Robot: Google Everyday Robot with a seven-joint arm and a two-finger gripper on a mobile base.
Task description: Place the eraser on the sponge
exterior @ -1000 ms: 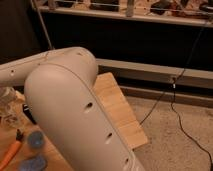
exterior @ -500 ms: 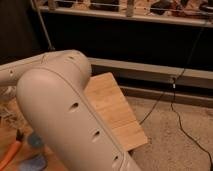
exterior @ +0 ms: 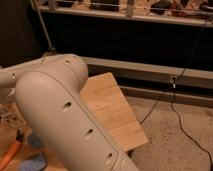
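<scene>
**A:** One bulky pale arm (exterior: 65,120) is filling the lower left of the frame. What is lying under it?

**B:** A light wooden table (exterior: 112,107) is showing its bare planks at the centre, with one corner pointing toward the lower right. Beyond it a speckled floor (exterior: 170,150) is spreading out. A black cable (exterior: 175,115) is trailing down across it on the right.

**A:** And behind?

**B:** A grey ledge (exterior: 150,70) is running along the dark wall, and a cluttered shelf (exterior: 125,15) is crossing the top of the frame.

**A:** Where is the sponge?

**B:** A light blue patch, the sponge (exterior: 31,163), is peeking out at the bottom left edge, cut off by the frame. Just above it a darker blue thing (exterior: 34,141) is showing, too hidden to name. An orange-handled tool (exterior: 10,152) is lying at the far left edge.

**A:** The eraser? The gripper?

**B:** I am not seeing the eraser; the arm is covering most of the table. The gripper is out of sight too, so I cannot tell whether the claw is open, closed or gripping anything.
</scene>
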